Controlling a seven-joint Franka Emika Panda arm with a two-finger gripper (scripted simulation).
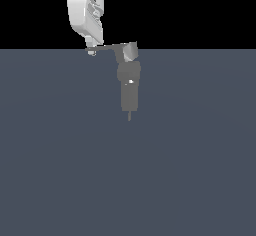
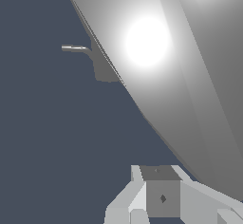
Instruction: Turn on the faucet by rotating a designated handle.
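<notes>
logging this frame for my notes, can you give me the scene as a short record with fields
setting: flat dark grey-blue floor, black background
faucet: matte grey upright body with a small white spot and a thin pin at its lower end
handle: thin grey lever projecting from the faucet's top block toward the exterior view's left
tool: white, at the lever's far tip
contact: tool looks to be against the handle tip; cannot confirm
tool state: cannot tell
wrist view: large grey surface fills the upper right of the picture
</notes>
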